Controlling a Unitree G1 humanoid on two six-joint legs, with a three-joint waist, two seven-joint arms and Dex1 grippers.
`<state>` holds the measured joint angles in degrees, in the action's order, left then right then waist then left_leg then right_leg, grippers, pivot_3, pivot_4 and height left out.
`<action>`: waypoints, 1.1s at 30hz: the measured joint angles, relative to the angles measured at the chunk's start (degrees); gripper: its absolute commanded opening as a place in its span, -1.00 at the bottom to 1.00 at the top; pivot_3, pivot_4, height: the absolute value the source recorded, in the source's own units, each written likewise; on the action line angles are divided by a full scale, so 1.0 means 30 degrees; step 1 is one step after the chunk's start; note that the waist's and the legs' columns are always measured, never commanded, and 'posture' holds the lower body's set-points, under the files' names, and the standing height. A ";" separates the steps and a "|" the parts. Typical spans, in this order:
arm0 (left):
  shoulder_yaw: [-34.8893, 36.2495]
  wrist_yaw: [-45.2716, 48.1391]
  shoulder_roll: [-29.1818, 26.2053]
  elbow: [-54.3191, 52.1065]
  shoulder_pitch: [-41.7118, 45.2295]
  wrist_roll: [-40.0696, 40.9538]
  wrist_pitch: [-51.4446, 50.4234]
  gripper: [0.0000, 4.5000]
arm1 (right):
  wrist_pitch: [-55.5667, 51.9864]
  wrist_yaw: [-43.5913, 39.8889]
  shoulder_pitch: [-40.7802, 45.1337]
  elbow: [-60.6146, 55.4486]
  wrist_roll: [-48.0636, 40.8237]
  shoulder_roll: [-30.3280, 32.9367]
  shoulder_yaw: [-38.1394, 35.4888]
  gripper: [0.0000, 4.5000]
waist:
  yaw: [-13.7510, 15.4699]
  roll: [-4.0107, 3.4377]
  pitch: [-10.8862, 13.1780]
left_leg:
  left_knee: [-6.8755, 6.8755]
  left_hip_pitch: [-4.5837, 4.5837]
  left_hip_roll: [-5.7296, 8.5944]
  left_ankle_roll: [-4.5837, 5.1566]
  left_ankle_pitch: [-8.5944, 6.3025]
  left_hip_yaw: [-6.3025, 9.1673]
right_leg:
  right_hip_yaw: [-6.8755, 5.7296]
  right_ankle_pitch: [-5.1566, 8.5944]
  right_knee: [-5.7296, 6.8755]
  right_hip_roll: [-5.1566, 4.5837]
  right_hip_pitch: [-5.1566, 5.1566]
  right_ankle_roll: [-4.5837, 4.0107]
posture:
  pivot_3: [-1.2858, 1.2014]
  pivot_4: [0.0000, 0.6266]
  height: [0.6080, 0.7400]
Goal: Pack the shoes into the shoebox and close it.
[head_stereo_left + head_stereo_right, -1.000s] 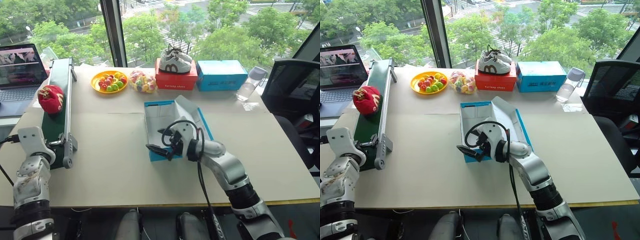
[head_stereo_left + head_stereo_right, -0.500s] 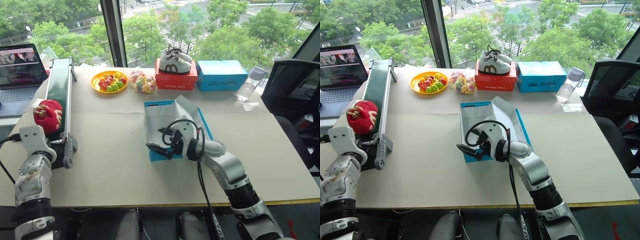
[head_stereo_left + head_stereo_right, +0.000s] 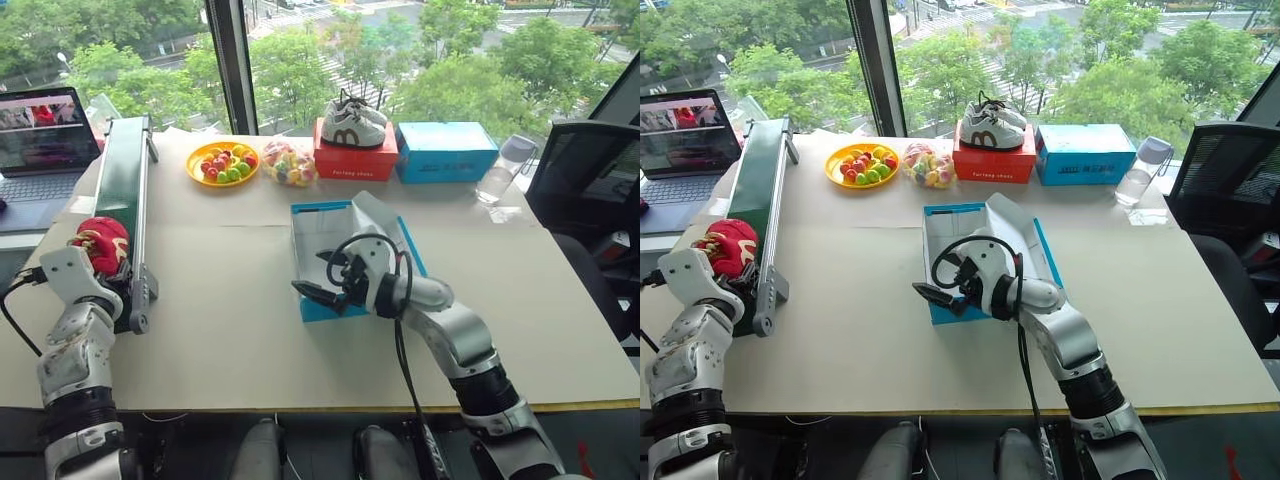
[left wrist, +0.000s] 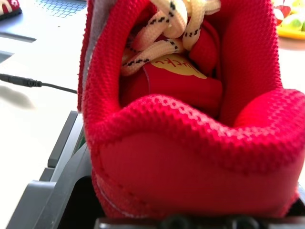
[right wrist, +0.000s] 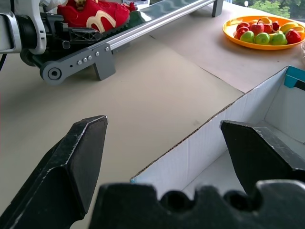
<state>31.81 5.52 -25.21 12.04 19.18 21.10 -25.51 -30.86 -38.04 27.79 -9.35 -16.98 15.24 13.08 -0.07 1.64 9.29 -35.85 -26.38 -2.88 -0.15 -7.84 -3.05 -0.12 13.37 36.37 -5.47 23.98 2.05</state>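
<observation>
At the left edge of the head camera's frame, the robot's left gripper (image 3: pixel 100 268) has closed on a red shoe (image 3: pixel 102 244) at the near end of a green conveyor belt (image 3: pixel 125 190); the wrist camera looks straight into the shoe's heel opening (image 4: pixel 190 81), laces bunched above. At centre frame the blue shoebox (image 3: pixel 309 309) stands open on the table (image 3: pixel 220 330), white inside and empty as far as can be seen, its lid (image 3: pixel 385 228) leaning back toward the right. The right gripper (image 3: pixel 322 284) hovers at the box's near left corner with fingers (image 5: pixel 86 157) spread wide, one either side of the white wall (image 5: pixel 190 152), holding nothing.

The step in hand appears to be lifting the shoe off the belt and carrying it to the box. Doing it well probably means raising the shoe straight up first, so the sole clears the belt's side rail (image 3: pixel 144 200), then travelling rightward across the bare table high enough to pass over the box wall. The soft fabric heel may squash or slip in the grip, so a slow, level carry seems wise. The right gripper could steady the box wall against a nudge, yet should leave the opening free. Setting the shoe along the far side would leave room for a second one.
</observation>
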 measured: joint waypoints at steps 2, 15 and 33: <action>-0.0212 0.0144 0.0642 -0.0687 0.0065 0.0245 0.0795 0.15 | -0.0074 0.0128 0.0103 0.0004 -0.0105 -0.0197 -0.0147 1.00 | 0.0013 0.0054 0.0000 | 0.0000 -0.0007 -0.0004 0.0000 0.0000 -0.0002 | 0.0001 -0.0005 -0.0021 0.0006 -0.0003 -0.0001 | 0.03 -0.52 1.00; -0.9103 0.4926 0.4264 -0.9184 -0.1897 0.1990 0.1192 0.15 | -1.0967 1.1650 0.4129 0.3337 -1.4252 -0.6739 -1.1916 1.00 | -0.0220 0.0106 -0.0005 | 0.0026 -0.0055 -0.0029 0.0130 0.0101 -0.0046 | 0.0120 -0.0066 -0.0025 0.0068 0.0062 0.0007 | 0.03 -0.52 1.00; -1.0714 0.5537 0.5533 -0.9201 -0.0503 0.2447 0.0358 0.15 | -1.0370 1.4602 0.3994 0.2409 -1.7553 -0.6668 -1.1299 0.54 | -0.0312 0.0106 -0.0006 | 0.0018 -0.0053 -0.0021 0.0137 0.0101 -0.0042 | 0.0182 -0.0055 -0.0047 0.0103 0.0054 0.0033 | 0.03 -0.52 1.00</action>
<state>-0.33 22.14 -8.61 -15.56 17.68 28.44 -24.43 -61.96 5.77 39.77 -2.12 -69.63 -4.77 -20.82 -1.01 1.96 9.27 -35.80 -26.54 -2.94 0.27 -7.54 -3.18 0.43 13.20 36.23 -5.16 24.14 2.15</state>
